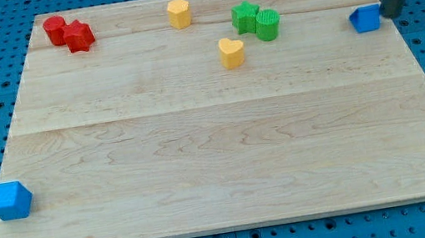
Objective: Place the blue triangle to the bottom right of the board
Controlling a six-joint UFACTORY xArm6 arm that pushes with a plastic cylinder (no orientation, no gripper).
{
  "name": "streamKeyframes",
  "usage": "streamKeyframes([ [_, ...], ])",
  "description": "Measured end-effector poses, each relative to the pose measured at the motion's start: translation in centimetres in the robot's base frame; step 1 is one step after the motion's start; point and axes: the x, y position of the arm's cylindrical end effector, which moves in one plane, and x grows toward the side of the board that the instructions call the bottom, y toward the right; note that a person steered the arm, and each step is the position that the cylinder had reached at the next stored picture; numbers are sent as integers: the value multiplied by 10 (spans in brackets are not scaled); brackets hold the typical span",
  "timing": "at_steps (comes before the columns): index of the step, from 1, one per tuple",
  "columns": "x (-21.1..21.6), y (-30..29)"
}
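Observation:
A small blue triangle block (pixel 366 19) lies near the right edge of the wooden board (pixel 226 151), toward the view's top. My tip (pixel 391 16) is just to the right of it, close to or touching its right side, at the board's right edge. The dark rod rises from there to the view's top right corner.
A blue cube (pixel 10 201) sits at the board's lower left edge. Two red blocks (pixel 69 32) stand at the top left. A yellow block (pixel 179 12) is at top centre, a yellow heart (pixel 231 52) below it. Two green blocks (pixel 256 19) sit together right of centre.

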Motion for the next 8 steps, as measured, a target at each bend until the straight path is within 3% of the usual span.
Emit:
streamKeyframes([
  [1, -5, -34],
  [2, -54, 9],
  [3, -70, -46],
  [5, 5, -98],
  [8, 9, -56],
])
